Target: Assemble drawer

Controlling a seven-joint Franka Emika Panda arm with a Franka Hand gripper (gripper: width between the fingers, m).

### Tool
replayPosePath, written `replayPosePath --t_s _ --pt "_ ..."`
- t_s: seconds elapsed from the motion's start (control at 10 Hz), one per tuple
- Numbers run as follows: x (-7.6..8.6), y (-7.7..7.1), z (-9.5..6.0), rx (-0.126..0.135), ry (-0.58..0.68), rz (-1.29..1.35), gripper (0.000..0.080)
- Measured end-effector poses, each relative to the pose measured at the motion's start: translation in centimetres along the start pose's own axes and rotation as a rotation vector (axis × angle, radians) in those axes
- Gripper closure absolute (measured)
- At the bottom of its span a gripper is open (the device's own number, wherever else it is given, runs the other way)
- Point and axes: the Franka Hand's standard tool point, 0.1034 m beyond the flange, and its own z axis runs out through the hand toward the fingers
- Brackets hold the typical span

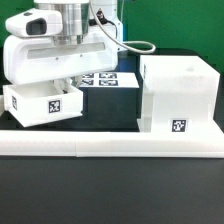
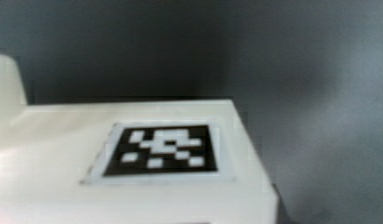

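- The wall [image 1: 110, 146], long and white, lies along the front of the black bench [image 1: 110, 195], nearest the exterior camera.
- Just behind it, on the exterior view's left, is 1 small open-top tray [image 1: 30, 108] of the drawer, with 1 black-and-white tag [image 1: 53, 104] on its front face. The tray looks slightly tilted.
- On the exterior view's right, also just behind the wall, the large boxy casing [image 1: 178, 85] stands upright, with a small tag low on its front. Tray and casing are apart, with dark bench between them.
- The gripper [image 1: 66, 86] hangs straight down over the tray, its tips at the tray's upper rim. It is clenched on the rim.
- In the wrist view a white surface [image 2: 55, 125] with 1 tag lies close to the camera, blurred, with dark bench beside it. No fingers appear there.
- Farthest back, the marker board [image 1: 108, 78] lies flat on the bench between the gripper and the casing.
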Motion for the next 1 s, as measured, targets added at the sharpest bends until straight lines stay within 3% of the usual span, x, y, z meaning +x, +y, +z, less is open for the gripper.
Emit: replayPosePath --t_s 0.5,0.7,0.8,0.9,1.0 --pt "-0.3 0.3 0.1 -0.007 -0.018 -0.292 0.0758" --pt "0.3 -0.8 0.0 0.015 -0.051 -0.464 0.0758" --pt "0.5 -0.9 0.0 0.023 -0.057 -0.519 0.0758" --pt "0.4 -0.7 -0.1 0.048 -0.065 -0.614 0.0758" --pt "0.4 -0.4 -0.2 0.049 -0.064 -0.659 0.0758"
